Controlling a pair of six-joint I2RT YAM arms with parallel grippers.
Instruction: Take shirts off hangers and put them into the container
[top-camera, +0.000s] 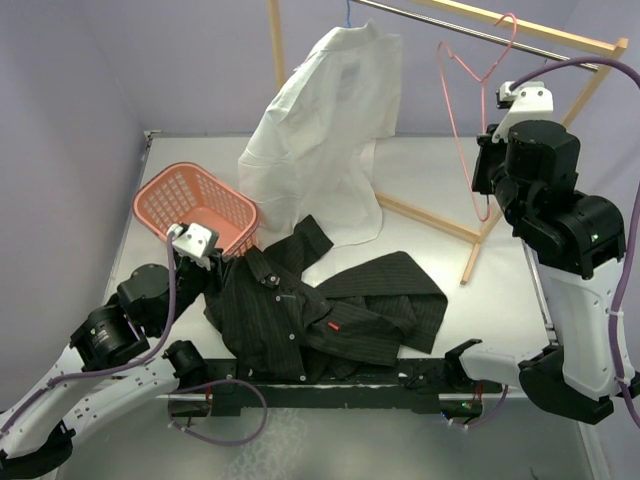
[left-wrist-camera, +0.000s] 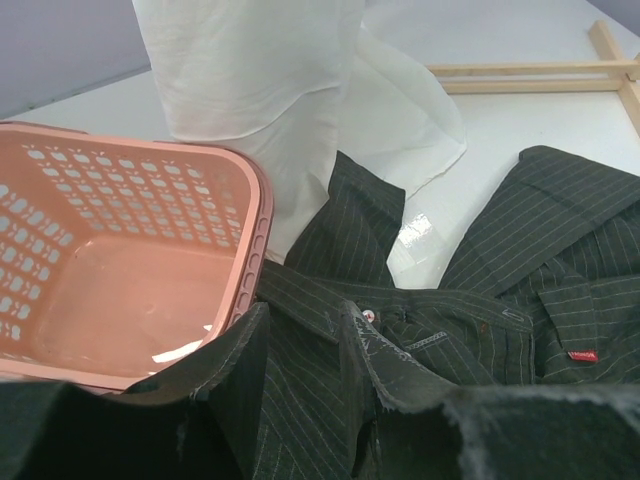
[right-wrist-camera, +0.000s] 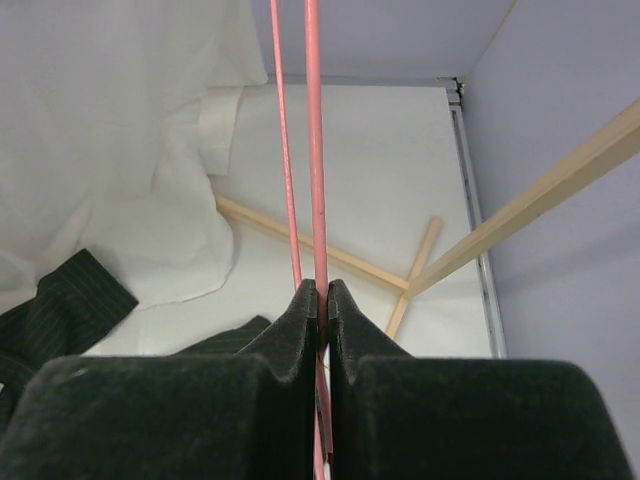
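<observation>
Top external: black shirt (top-camera: 330, 310) beside basket (top-camera: 175, 195); white shirt (top-camera: 320, 130) hanging behind.

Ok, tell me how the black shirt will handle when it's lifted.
Probably floppy: the black shirt lies crumpled in soft folds. Likely to trail and overhang, since it sprawls wider than the basket.

You are looking at a pale table (top-camera: 430, 165). The dark pinstriped shirt (top-camera: 330, 310) is lying spread and rumpled across its near middle, one edge touching the pink basket (top-camera: 170, 200), which is sitting at the left. Behind them the white shirt (top-camera: 320, 130) is trailing its hem onto the surface, just beside the wooden rack's base bar (top-camera: 430, 218).
</observation>
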